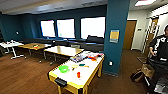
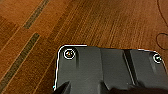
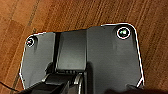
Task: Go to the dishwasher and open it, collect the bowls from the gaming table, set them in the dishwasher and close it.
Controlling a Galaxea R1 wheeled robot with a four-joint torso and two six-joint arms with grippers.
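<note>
The gaming table (image 1: pixel 86 68), cream-topped with a yellowish edge, stands just ahead and runs away from me toward a blue pillar. A lime green bowl (image 1: pixel 63 68) sits on its near left part. A pale roundish thing (image 1: pixel 74 66), maybe the whitish bowl, lies just beyond it. The dishwasher is out of view. In the left wrist view my arm's dark plate (image 2: pixel 100 71) hangs over brown wooden floor (image 2: pixel 75 22). The right wrist view has the same kind of plate (image 3: pixel 100 60) over floor. Nothing is seen held.
A small red item (image 1: pixel 78 74), a dark slot (image 1: pixel 61 81) and colourful clutter (image 1: pixel 86 57) share the gaming table. Wooden-topped tables (image 1: pixel 63 50) and a white table (image 1: pixel 10 45) stand to the left. A person (image 1: pixel 160 50), a cardboard box (image 1: pixel 147 70) and a bag (image 1: pixel 137 75) are on the right.
</note>
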